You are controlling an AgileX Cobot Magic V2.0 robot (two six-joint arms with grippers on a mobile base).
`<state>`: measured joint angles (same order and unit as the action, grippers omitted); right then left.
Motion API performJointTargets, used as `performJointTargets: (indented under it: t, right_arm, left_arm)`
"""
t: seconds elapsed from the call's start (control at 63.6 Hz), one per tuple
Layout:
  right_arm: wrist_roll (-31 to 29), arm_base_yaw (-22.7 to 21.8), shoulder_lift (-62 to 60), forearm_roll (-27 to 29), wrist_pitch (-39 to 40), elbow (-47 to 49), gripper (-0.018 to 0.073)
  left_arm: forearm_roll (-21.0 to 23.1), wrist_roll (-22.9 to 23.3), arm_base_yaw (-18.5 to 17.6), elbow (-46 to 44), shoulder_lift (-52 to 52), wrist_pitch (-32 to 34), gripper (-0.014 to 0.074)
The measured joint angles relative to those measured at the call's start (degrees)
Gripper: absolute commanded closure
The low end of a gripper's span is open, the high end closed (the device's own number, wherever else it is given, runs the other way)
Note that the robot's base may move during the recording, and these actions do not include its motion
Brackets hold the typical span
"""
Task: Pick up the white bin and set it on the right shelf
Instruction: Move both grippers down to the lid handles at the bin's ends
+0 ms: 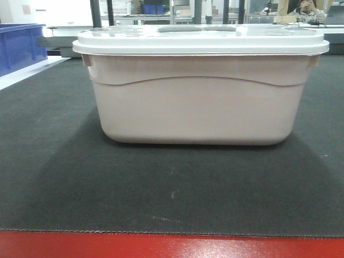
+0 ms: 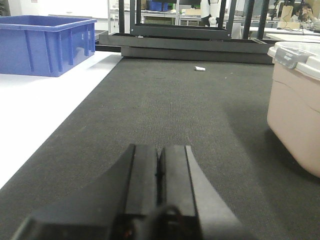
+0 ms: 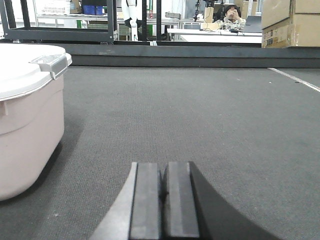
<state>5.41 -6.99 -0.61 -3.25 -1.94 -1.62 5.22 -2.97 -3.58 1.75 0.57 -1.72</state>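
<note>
The white bin stands upright on the dark mat, lid on, with a grey handle inset on top. In the left wrist view the white bin is at the right edge, well apart from my left gripper, which is shut with nothing in it. In the right wrist view the white bin is at the left edge, and my right gripper is shut and empty, to the right of it. The right shelf is out of view.
A blue bin sits on the white surface at far left, also the blue bin. A small white scrap lies on the mat. A red table edge runs in front. Cardboard boxes stand far right.
</note>
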Motion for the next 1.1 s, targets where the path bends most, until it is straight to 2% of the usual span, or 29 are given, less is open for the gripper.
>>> performJointTargets:
  t: [0.597,0.911,1.006,1.1]
  right_arm:
    - [0.00,0.00,0.00,0.00,0.00,0.00,0.0487]
    - [0.00,0.00,0.00,0.00,3.18,0.00,0.0487]
    - [0.00,0.00,0.00,0.00,3.22,0.00,0.0487]
    - [0.00,0.00,0.00,0.00,3.22,0.00,0.0487]
  left_arm:
    - [0.00,0.00,0.00,0.00,0.00,0.94,0.0713]
    - [0.00,0.00,0.00,0.00,0.00,9.66,0.0713]
    - [2.77,0.00,0.00,0.00,0.00,11.92,0.0713]
    - [8.62,0.00,0.00,0.00,0.00,15.05,0.0713]
